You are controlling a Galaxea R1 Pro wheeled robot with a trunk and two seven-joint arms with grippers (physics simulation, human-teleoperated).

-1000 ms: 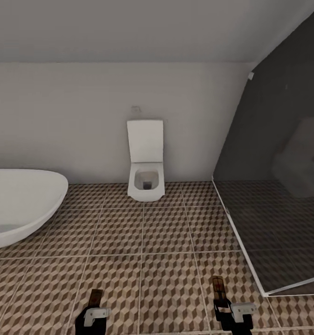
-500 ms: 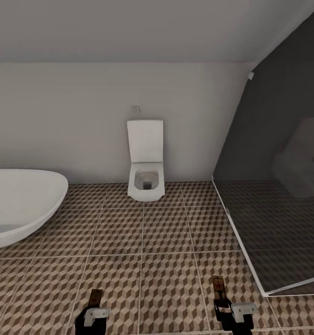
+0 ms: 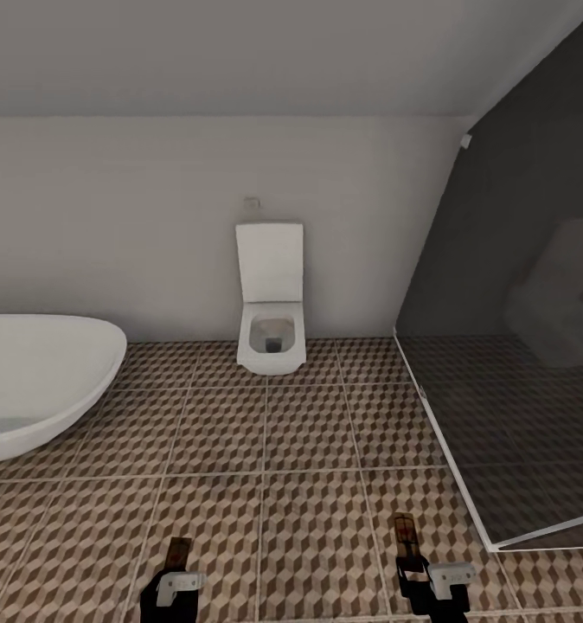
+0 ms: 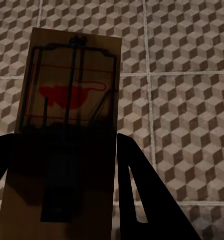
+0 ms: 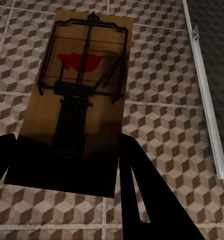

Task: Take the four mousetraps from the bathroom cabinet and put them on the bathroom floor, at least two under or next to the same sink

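At the bottom edge of the head view, the left gripper (image 3: 178, 571) and the right gripper (image 3: 410, 562) each carry a mousetrap above the bathroom floor (image 3: 265, 450). The left mousetrap (image 3: 179, 550) sits at the lower left of centre, the right mousetrap (image 3: 404, 532) at the lower right. In the left wrist view the board (image 4: 67, 125) stands out between dark fingers (image 4: 141, 195) clamped on its near end, with the red mark and wire bar at the far end. The right wrist view shows the same hold on the other board (image 5: 77, 100), its fingers (image 5: 141, 190) closed on the plain end.

These traps look light, thin and stiff, so a grip on the bare wooden end, clear of the spring wire, should carry them safely; being flat, they could slip or tilt if the hold loosens.

Further off, a white bathtub (image 3: 41, 381) curves in at middle left, and a dark glass shower screen (image 3: 516, 363) fills the right. A white toilet (image 3: 272, 320) stands against the far wall at centre.
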